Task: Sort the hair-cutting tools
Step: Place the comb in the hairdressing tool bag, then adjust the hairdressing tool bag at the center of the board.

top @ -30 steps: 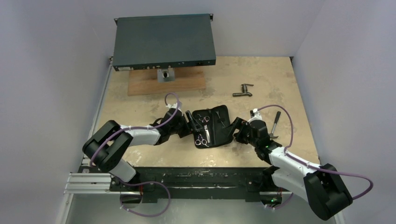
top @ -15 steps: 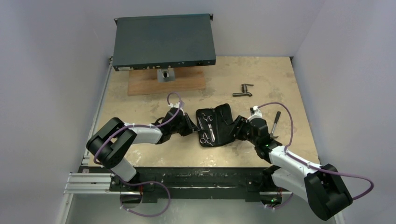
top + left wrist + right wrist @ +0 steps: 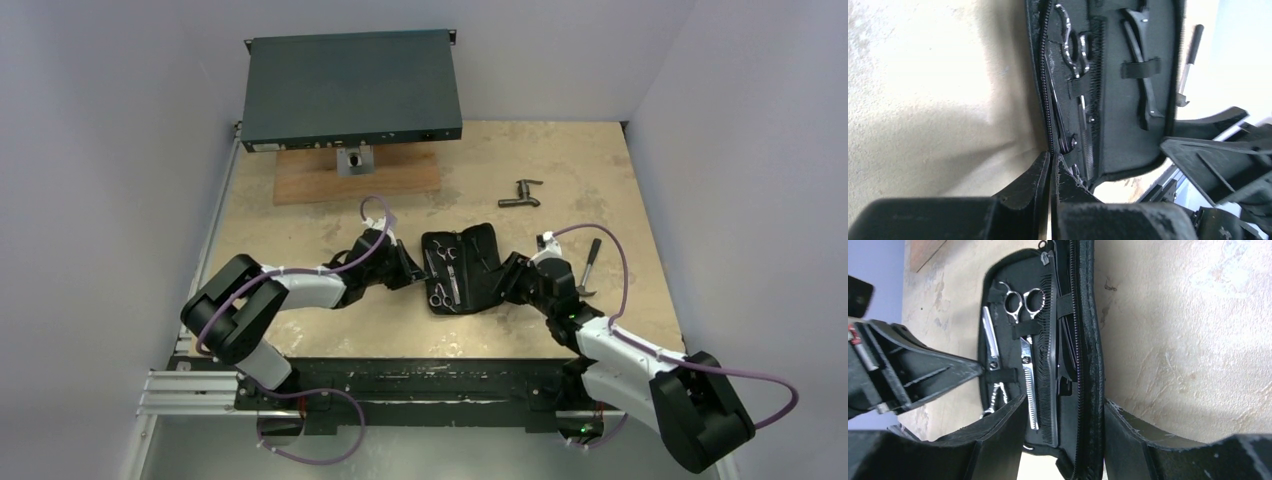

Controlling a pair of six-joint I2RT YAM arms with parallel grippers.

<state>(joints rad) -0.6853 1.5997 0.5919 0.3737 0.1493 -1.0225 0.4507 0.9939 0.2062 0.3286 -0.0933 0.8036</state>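
Note:
An open black zip case [image 3: 482,252] lies mid-table with the hair-cutting tools strapped inside. They are silver scissors [image 3: 1020,305], a second pair [image 3: 990,340], a black comb [image 3: 1049,365] and a thin black clip [image 3: 1144,90]. My left gripper [image 3: 1051,157] is shut on the case's left zipper edge [image 3: 1047,75]. My right gripper [image 3: 1065,400] has closed around the raised right half of the case. One finger lies against the outer zipper edge [image 3: 1095,340] and the other sits inside, by the scissors blade. In the top view the grippers flank the case, left [image 3: 412,272] and right [image 3: 505,280].
A small hammer [image 3: 592,262] lies just right of my right arm. A dark T-shaped fitting [image 3: 522,193] sits further back. A flat dark box [image 3: 350,88] rests on a wooden board [image 3: 400,182] at the back left.
My left jaws have closed onto the case's left edge. The right jaws have narrowed around its right half. The case has shifted slightly to the right and its right half has tipped up.

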